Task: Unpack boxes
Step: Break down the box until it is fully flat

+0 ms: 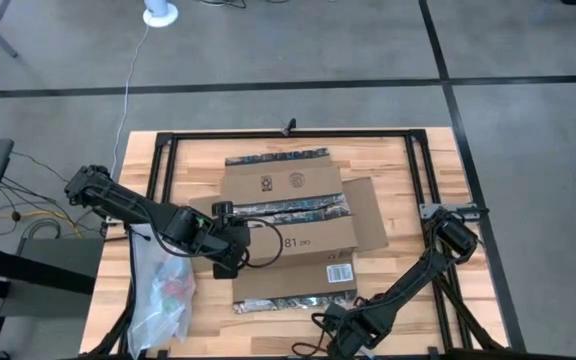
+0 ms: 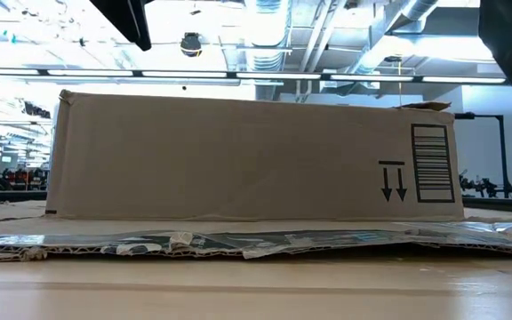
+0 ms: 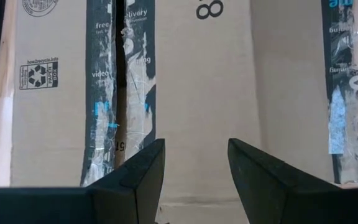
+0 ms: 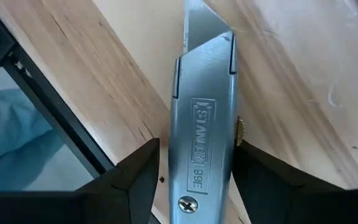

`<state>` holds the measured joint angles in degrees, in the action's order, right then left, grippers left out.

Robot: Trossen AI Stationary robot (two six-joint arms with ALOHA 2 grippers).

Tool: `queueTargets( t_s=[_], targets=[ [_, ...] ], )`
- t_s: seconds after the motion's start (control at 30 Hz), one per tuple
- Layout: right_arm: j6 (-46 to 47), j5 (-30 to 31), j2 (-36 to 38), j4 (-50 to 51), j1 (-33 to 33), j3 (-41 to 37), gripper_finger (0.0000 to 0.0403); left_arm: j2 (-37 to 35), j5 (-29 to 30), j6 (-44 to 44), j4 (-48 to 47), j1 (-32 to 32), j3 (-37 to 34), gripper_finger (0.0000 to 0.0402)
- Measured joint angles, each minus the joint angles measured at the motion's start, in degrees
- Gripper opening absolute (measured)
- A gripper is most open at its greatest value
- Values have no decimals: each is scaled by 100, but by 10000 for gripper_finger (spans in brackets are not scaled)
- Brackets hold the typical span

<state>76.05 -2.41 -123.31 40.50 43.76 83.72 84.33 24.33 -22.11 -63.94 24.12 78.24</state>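
Clearly "81" marks the box (image 1: 288,225); right tool (image 4: 194,180) grips a "99E" knife (image 4: 204,124)

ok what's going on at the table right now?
Unpacking job, mid-way. The cardboard box lies in the middle of the table, its taped seam already split and a flap folded out to one side. The left gripper hovers over the box with jaws open, holding nothing. The right gripper waits at the near table edge, shut on a utility knife. A clear plastic bag lies left of the box.
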Motion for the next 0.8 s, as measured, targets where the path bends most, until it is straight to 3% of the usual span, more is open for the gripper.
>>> queueTargets(
  t_s=[0.1,0.23,0.37,0.5,0.67,0.8],
  targets=[
    [-270,-3,68,97,-3,-8,105,0,-4,-8,2,0,0,164],
    [-700,19,377,441,47,-62,106,2,-4,-73,17,0,0,164],
    [-1215,240,1046,1615,9,152,106,2,-2,42,184,0,0,164],
    [-2002,1035,2120,2448,-201,431,106,2,-6,244,386,-17,69,164],
    [-3035,1986,2984,2363,-935,411,106,4,-38,693,805,-186,393,164],
    [-4023,2099,3215,2094,-1703,403,106,2,-437,1137,1217,-517,605,164]
  ],
)
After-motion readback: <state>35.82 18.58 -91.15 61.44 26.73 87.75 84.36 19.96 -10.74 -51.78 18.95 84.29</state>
